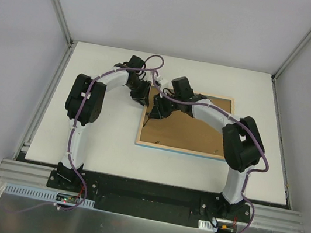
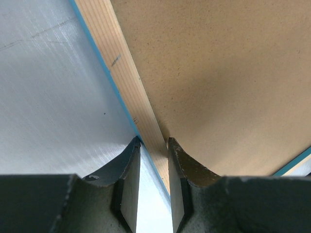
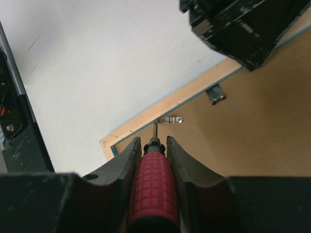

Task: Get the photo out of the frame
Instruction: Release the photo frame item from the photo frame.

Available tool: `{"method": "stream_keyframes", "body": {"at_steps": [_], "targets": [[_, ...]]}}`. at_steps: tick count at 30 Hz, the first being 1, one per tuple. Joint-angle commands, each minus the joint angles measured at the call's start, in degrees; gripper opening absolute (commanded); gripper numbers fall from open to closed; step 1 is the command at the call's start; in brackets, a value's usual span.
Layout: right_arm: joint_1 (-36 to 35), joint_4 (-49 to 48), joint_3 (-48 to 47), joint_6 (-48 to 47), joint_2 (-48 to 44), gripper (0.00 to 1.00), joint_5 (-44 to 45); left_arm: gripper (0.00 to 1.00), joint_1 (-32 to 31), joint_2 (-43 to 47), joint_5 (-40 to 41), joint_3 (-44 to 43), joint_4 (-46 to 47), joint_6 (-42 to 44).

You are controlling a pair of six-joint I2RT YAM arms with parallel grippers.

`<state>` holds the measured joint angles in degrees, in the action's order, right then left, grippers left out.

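The frame lies face down on the table, brown back panel up, rimmed in pale wood with a thin turquoise edge. The photo is hidden under that panel. My left gripper stands at the frame's far left corner. In the left wrist view its jaws straddle the wooden rim, one finger on the table side and one on the panel side, both touching it. My right gripper is shut on a red-handled screwdriver. The screwdriver's tip rests at the rim beside a small metal tab.
A second metal tab sits further along the same rim. The left arm's black gripper body hangs close above it. The white table is bounded by metal rails and grey walls.
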<state>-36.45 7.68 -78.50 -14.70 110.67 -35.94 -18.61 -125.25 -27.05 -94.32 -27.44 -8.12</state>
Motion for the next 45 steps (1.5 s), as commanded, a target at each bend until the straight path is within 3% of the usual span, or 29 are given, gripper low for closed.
{"method": "stream_keyframes", "body": {"at_steps": [1, 10, 30, 45], "targets": [[-1.6, 2.7, -2.4, -0.1, -2.4, 0.01, -5.2, 0.14, 0.9, -1.8, 0.7, 1.3, -0.5, 1.3], [-0.9, 1.4, -1.9, 2.3, -4.0, 0.01, -2.6, 0.15, 0.9, -1.9, 0.7, 1.2, -0.5, 1.3], [3.8, -9.2, 3.5, 17.2, -2.2, 0.01, 4.7, 0.14, 0.8, -2.5, 0.4, 1.2, -0.5, 1.2], [2.3, -8.7, 2.7, 17.6, -0.1, 0.01, 4.5, 0.14, 0.8, -2.6, 0.3, 1.2, -0.5, 1.1]]}}
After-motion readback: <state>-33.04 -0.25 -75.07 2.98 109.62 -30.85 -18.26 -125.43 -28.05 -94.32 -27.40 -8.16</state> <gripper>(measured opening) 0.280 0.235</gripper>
